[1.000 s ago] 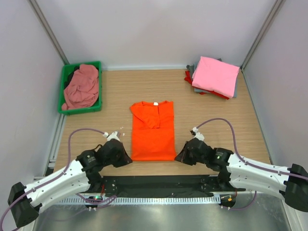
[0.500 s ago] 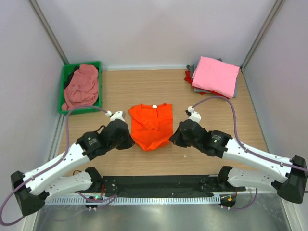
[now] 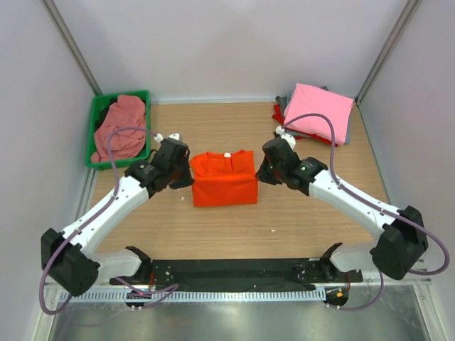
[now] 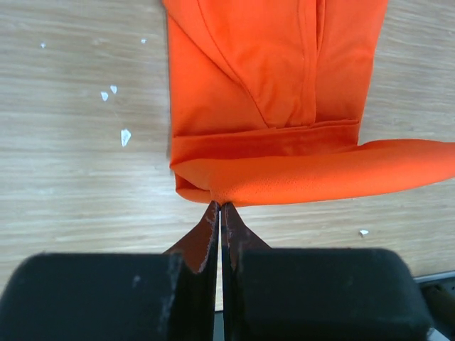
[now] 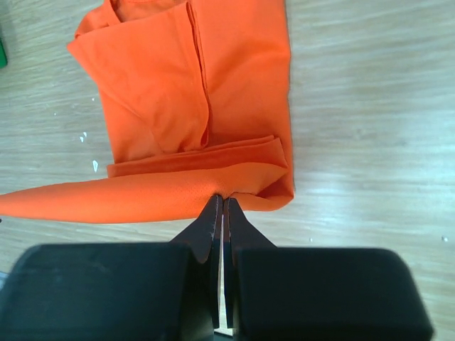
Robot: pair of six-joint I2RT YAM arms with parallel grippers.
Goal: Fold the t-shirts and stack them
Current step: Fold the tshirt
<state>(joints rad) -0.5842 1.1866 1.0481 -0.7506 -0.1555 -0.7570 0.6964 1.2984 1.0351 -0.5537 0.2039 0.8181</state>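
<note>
Left tool (image 4: 220, 206) pinched closed, right tool (image 5: 222, 199) likewise, both reaching forward

Both arms now reach further from the near edge than one second ago. The left gripper (image 3: 183, 178) and the right gripper (image 3: 261, 175), each clamped on a hem corner of the orange t-shirt (image 3: 225, 186), have moved from near the near edge to mid-bench. The hem is now doubled over the shirt body toward the far edge. The shirt's outline is markedly shorter.
</note>
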